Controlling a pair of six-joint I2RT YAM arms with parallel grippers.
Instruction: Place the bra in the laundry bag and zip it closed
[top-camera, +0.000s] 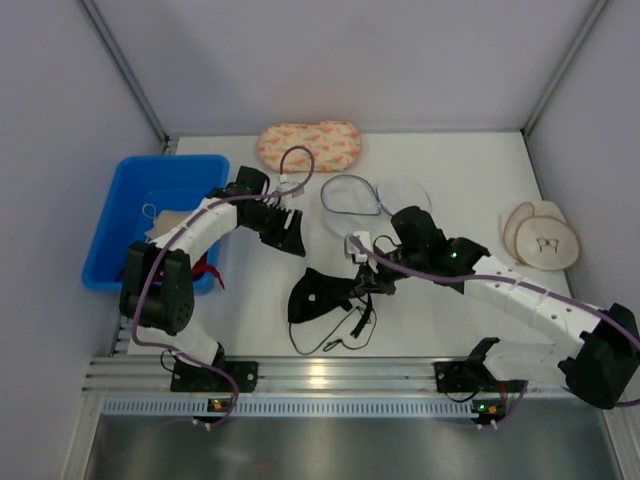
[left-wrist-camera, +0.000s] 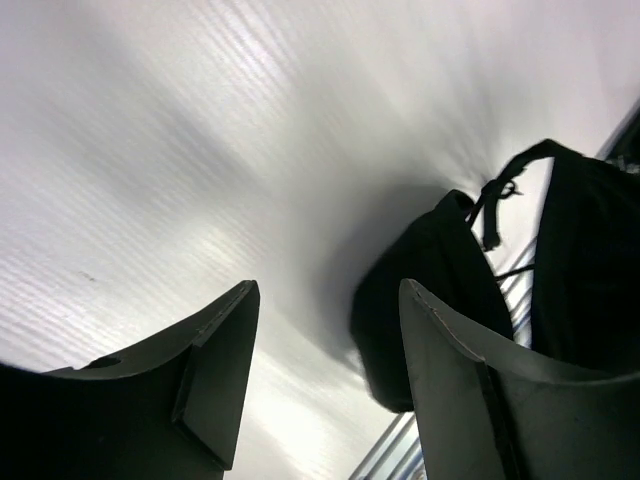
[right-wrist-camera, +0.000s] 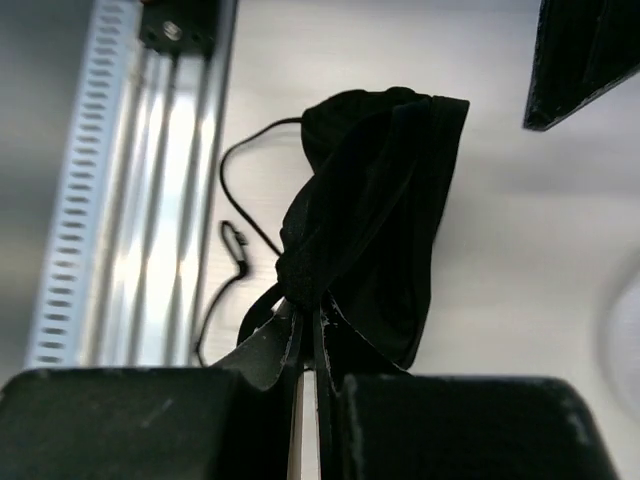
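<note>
Right arm reaches in from its base at the near right corner, elbow bent, forearm angled across the table (top-camera: 470, 160) toward the centre. The right gripper (right-wrist-camera: 305, 318) points down and left, jaws pinched tight on a fold of the bra (right-wrist-camera: 372, 190). The black cloth hangs bunched from the fingers, and the rest of it, with its thin straps, lies on the table near the front rail.

Left arm rises from its base, folds at the elbow over the blue bin (top-camera: 108, 235) and stretches right. The left gripper (left-wrist-camera: 328, 292) tilts down toward the bra with its fingers spread apart and nothing between them.

The laundry bag (top-camera: 380, 196) sits just behind the right wrist, apart from the bra, with the peach pouch (top-camera: 310, 146) beyond it.
</note>
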